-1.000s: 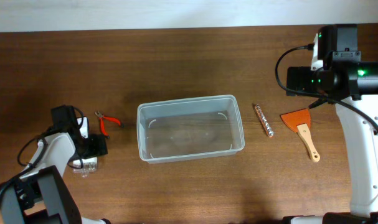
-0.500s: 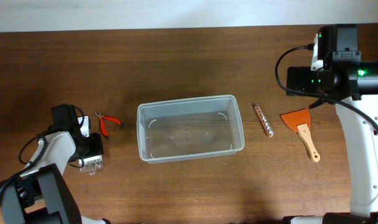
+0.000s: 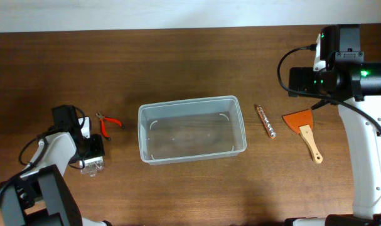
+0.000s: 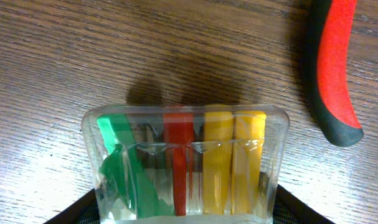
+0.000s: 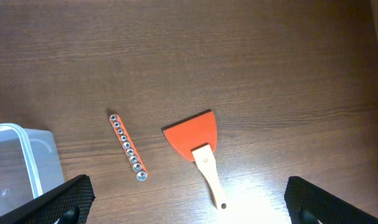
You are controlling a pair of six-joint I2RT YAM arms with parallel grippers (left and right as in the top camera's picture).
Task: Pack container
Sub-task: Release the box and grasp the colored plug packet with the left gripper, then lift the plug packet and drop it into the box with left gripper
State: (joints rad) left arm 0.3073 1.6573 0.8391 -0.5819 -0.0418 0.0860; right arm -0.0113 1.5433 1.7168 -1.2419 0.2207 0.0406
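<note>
White arms [image 3: 364,157], black joints [image 3: 338,76] and cables [image 3: 280,69] (green lights [image 3: 364,73])

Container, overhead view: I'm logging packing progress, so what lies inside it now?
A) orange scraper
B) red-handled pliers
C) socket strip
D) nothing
D: the container holds nothing; the pliers, scraper and socket strip lie on the table outside it, and the left gripper grips a clear bit case away from it.

Beneath me lies a dark brown, wood-grained tabletop [image 3: 190,63], filling nearly all I see. Along its far edge runs a pale white strip [image 3: 146,12], wall or floor I cannot tell. Light sheens the grain.
</note>
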